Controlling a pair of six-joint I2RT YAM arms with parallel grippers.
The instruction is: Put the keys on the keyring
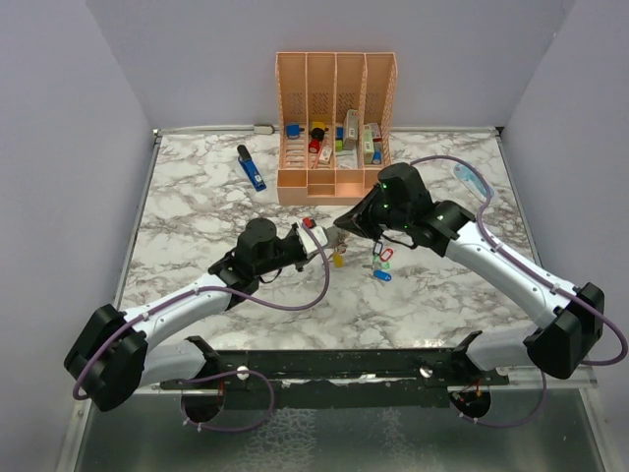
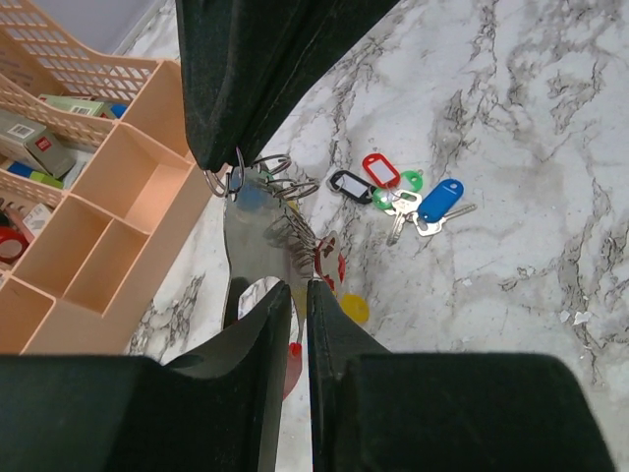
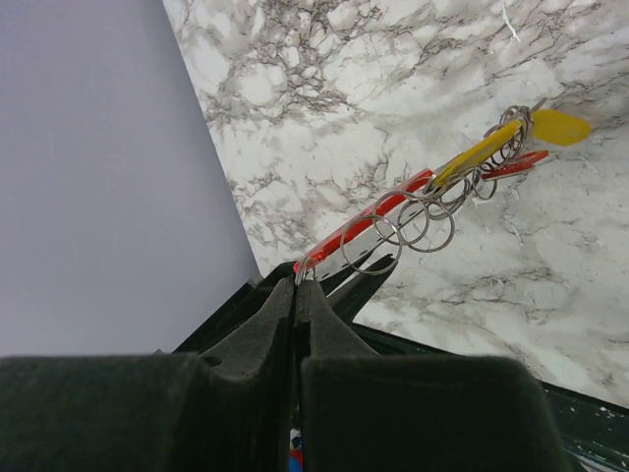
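Marble, white with grey veins, tops the desk [image 1: 197, 216], which sits in a booth of plain pale grey walls [image 1: 59, 118] on its left, far and right sides. A black rail [image 1: 344, 366] runs along the near edge and carries the bases of two white-shelled arms with black joints. The left arm [image 1: 187, 300] and the right arm [image 1: 501, 261] both reach in and meet over the middle of the desk. A peach lattice organiser [image 1: 336, 88] stands at the middle of the far edge, its slots holding small boxes and oddments. A white cable [image 1: 206, 128] lies along the far edge toward the far-left corner.

The keyring [image 3: 366, 222] is held off the marble between the two arms, just on the near side of the organiser. The right end effector [image 3: 297, 285] has its fingers pressed together on one end of it. The left end effector [image 2: 300, 290] is drawn to a thin slit with a sliver of the keyring's red half caught in it. Several wire rings [image 3: 413, 221] are threaded along the keyring. A yellow tag [image 3: 560, 126] hangs at the end away from the right fingers.

A blue tool [image 1: 252, 169] lies toward the far-left corner and a pale blue gadget [image 1: 470, 179] toward the far-right corner. The loose keys [image 1: 381, 260] lie bunched on the marble at mid-desk, just toward the right edge from the keyring. Their heads are black-rimmed, red, green and blue, and they touch one another.
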